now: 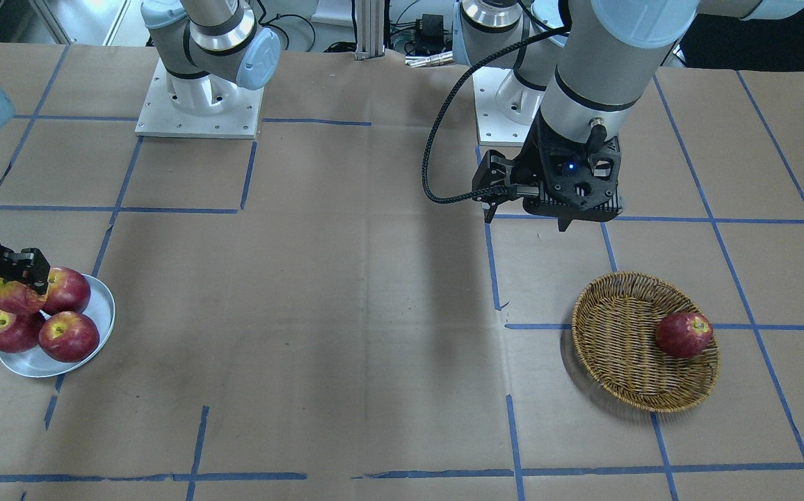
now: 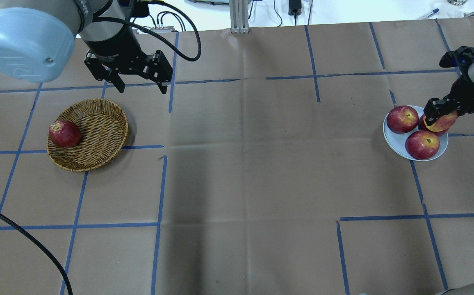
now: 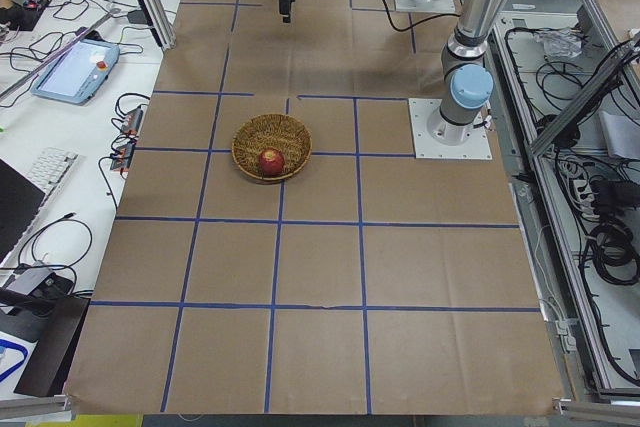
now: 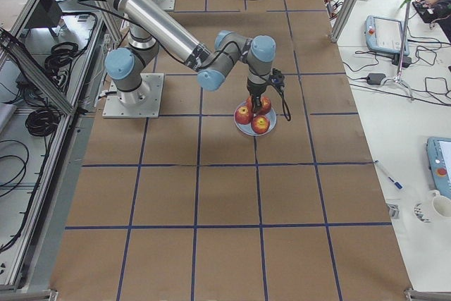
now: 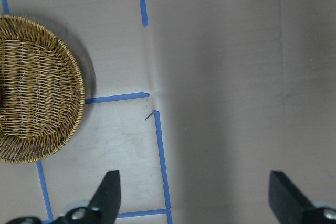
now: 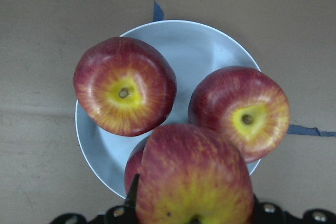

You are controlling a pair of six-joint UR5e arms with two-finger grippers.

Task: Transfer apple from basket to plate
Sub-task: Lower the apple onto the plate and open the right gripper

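Note:
My right gripper (image 1: 16, 287) is shut on the apple (image 1: 11, 296), pinkish-red with a yellow patch. It holds the apple low over the pale plate (image 1: 101, 306), at the plate's outer side. In the right wrist view the apple (image 6: 194, 182) fills the bottom above the plate (image 6: 194, 51) and partly hides one apple under it. In the overhead view the gripper (image 2: 438, 116) is at the plate's (image 2: 393, 137) back right. The wicker basket (image 1: 617, 341) holds one dark red apple (image 1: 684, 335). My left gripper (image 1: 527, 219) hangs open and empty beyond the basket's inner side.
Three darker red apples (image 1: 68, 336) lie on the plate, crowding it. The brown paper table has blue tape lines (image 1: 492, 264). The left arm's black cable (image 1: 437, 160) loops beside its wrist. The arm bases (image 1: 200, 104) stand at the table's robot side.

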